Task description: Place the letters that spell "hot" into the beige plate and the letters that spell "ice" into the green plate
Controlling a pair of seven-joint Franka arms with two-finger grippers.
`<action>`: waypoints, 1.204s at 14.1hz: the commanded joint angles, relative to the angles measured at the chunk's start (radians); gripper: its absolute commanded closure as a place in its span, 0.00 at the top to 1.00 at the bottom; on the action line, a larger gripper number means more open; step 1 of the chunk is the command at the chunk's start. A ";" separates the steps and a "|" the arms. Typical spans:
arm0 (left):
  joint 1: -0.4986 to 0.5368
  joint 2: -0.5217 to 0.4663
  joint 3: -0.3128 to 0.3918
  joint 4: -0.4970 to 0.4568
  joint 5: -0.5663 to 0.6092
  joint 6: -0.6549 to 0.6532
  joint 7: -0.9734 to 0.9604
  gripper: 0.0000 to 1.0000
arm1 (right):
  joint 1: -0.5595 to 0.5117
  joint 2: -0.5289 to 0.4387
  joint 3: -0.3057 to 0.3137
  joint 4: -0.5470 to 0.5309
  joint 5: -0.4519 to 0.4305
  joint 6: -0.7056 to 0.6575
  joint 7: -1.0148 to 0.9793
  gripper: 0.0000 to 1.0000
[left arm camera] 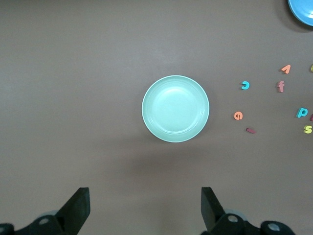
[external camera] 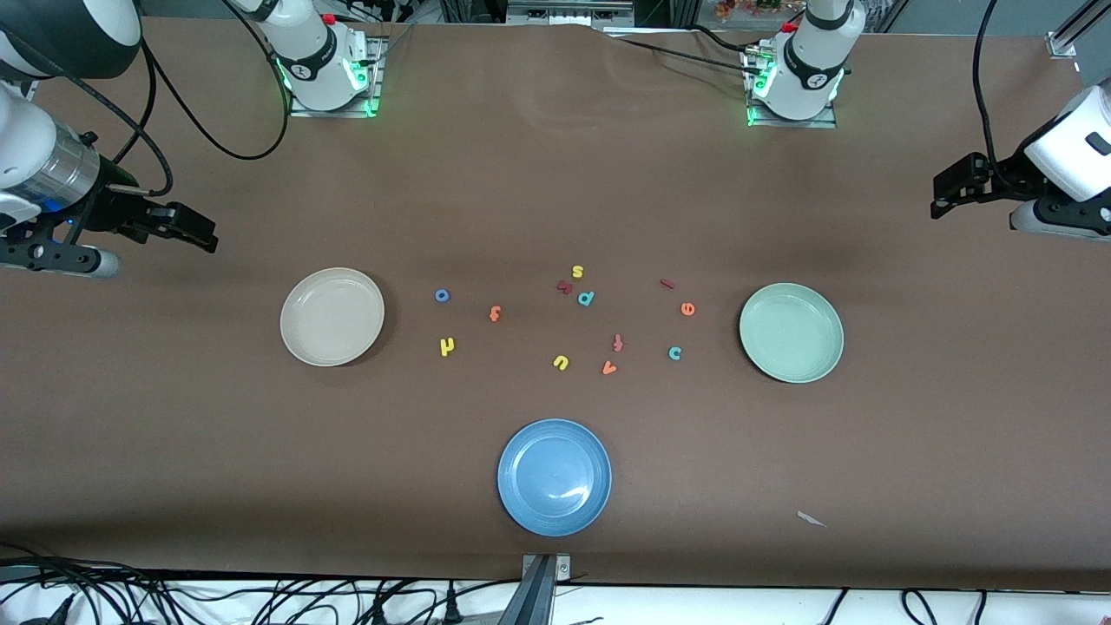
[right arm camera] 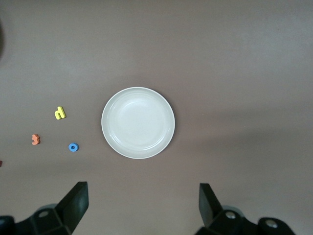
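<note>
Brown worktop (external camera: 555, 200), seen from above, with the blue plate (external camera: 555, 476) as landmark at the edge nearest the front camera. Toward the right arm's end from it, the right tool (external camera: 187, 227) is held over bare worktop, jaws spread wide and empty. The beige plate (external camera: 331, 316) lies farther from the camera than the blue plate, empty. Between it and the landmark's line are scattered the blue o (external camera: 442, 295), yellow h (external camera: 447, 346) and an orange letter (external camera: 495, 313). Toward the left arm's end lie the dark red i (external camera: 667, 283), orange e (external camera: 687, 308) and teal c (external camera: 674, 352), just beside the empty green plate (external camera: 791, 332). The left tool (external camera: 955, 193) is held over bare worktop, jaws likewise wide apart and empty.
</note>
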 commanded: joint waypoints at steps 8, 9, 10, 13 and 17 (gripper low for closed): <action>-0.002 0.039 -0.003 0.062 0.001 -0.011 -0.004 1.00 | -0.007 -0.002 -0.008 0.001 0.017 0.024 0.000 1.00; 0.003 0.044 -0.003 0.062 -0.002 -0.011 -0.005 1.00 | -0.007 0.000 -0.008 -0.001 0.017 0.024 0.000 1.00; -0.003 0.053 -0.003 0.063 0.007 -0.011 -0.005 1.00 | -0.007 0.000 -0.008 -0.001 0.017 0.024 0.000 1.00; 0.006 0.058 -0.003 0.065 0.006 -0.011 0.007 1.00 | -0.007 0.006 -0.008 -0.001 0.017 0.034 0.000 1.00; 0.006 0.059 -0.003 0.063 0.004 -0.009 0.002 1.00 | -0.004 0.015 -0.008 -0.001 0.014 0.056 0.000 1.00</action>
